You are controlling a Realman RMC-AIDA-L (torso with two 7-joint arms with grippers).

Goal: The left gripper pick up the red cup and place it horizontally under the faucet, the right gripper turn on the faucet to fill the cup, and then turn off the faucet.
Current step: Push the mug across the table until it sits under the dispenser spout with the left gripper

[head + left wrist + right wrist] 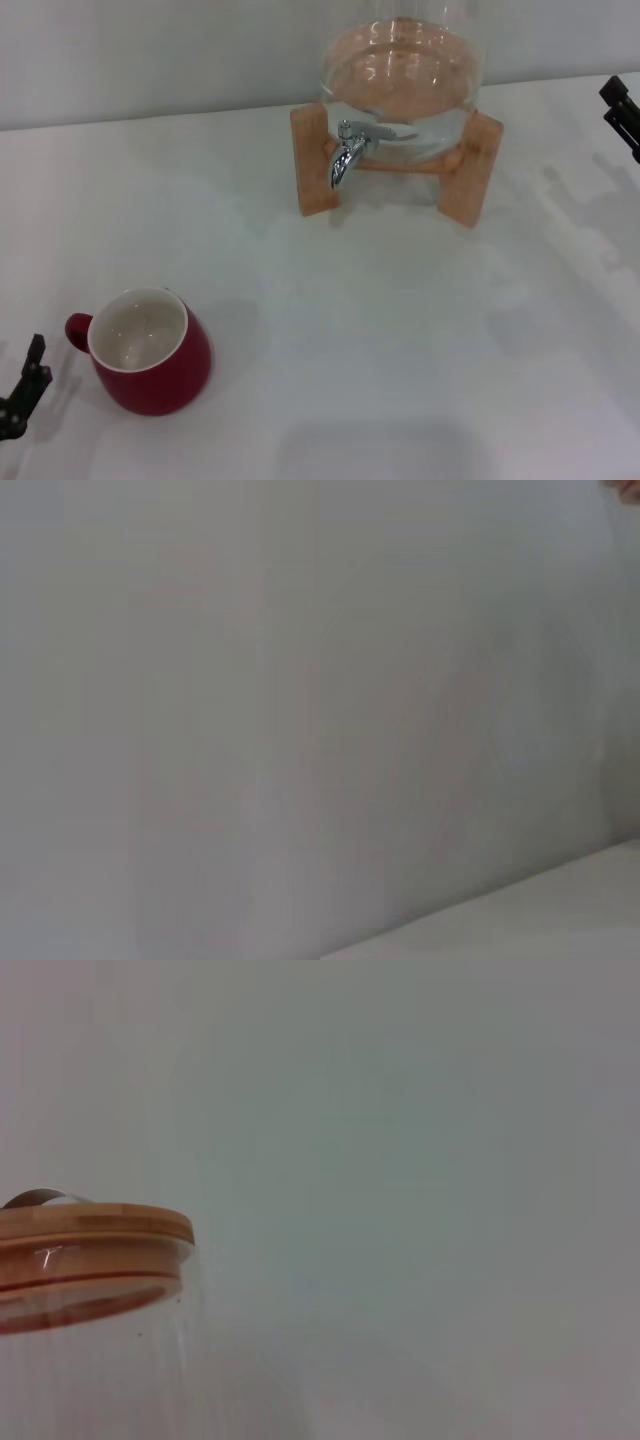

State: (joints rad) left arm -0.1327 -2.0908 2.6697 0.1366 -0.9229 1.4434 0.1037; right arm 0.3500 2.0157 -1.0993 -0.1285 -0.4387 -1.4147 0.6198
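Head view, red cup: the red cup [150, 352] stands upright on the white table [400, 330], near the front left, cream inside showing, its loop handle turned toward the table's left edge.
Head view, left gripper: only a black tip of the left gripper [22, 390] shows at the left edge, just beside the cup's handle side and apart from it; whether its claw is apart or together cannot be told.
Head view, faucet: the faucet [350, 152] juts from the glass jar [400, 75] on its wooden stand [318, 160], spout curving down, well apart from the cup.
Head view, what lies between: bare tabletop runs from cup to faucet.
Head view, right gripper: a black bit of the right gripper [622, 112] sits at the right edge, beside the stand; its jaws cannot be judged.
Left wrist view: a pale blank surface, with a lighter band in one corner.
Right wrist view: the jar's wooden lid [90, 1235] and clear wall before a plain wall.
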